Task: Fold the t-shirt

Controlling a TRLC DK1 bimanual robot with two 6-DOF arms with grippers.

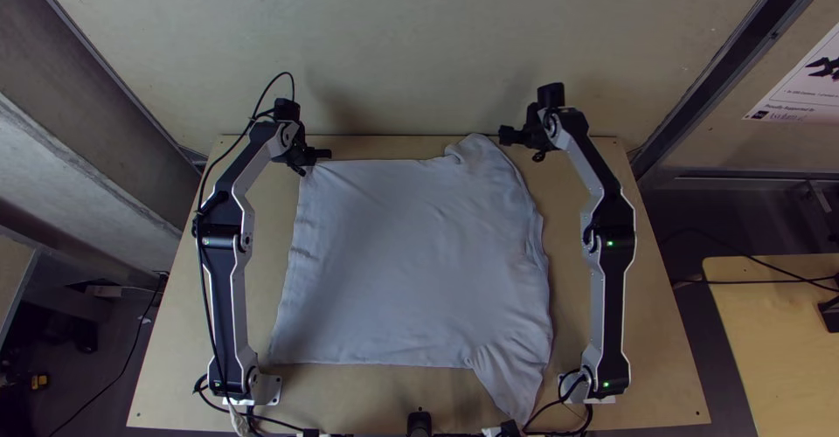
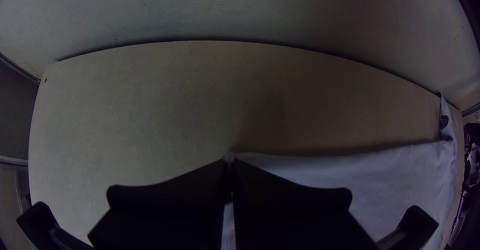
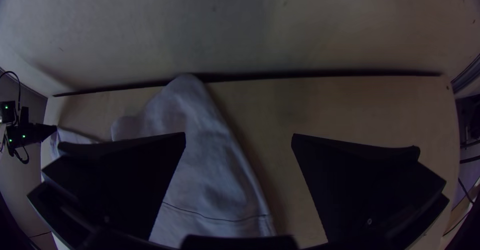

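The left gripper (image 1: 311,161) is at the far left corner of the shirt (image 1: 411,253), its fingers (image 2: 200,190) clenched on that corner. The shirt lies spread over the middle of the surface (image 1: 175,376), between the two arms, with soft creases across it. Its left edge runs fairly straight. On the right, one flap (image 1: 516,389) slants to the near edge of the surface, and another (image 1: 476,147), rumpled at its base, reaches the far edge. Just beside that far flap is the right gripper (image 1: 522,145), its fingers (image 3: 360,180) released and wide apart.
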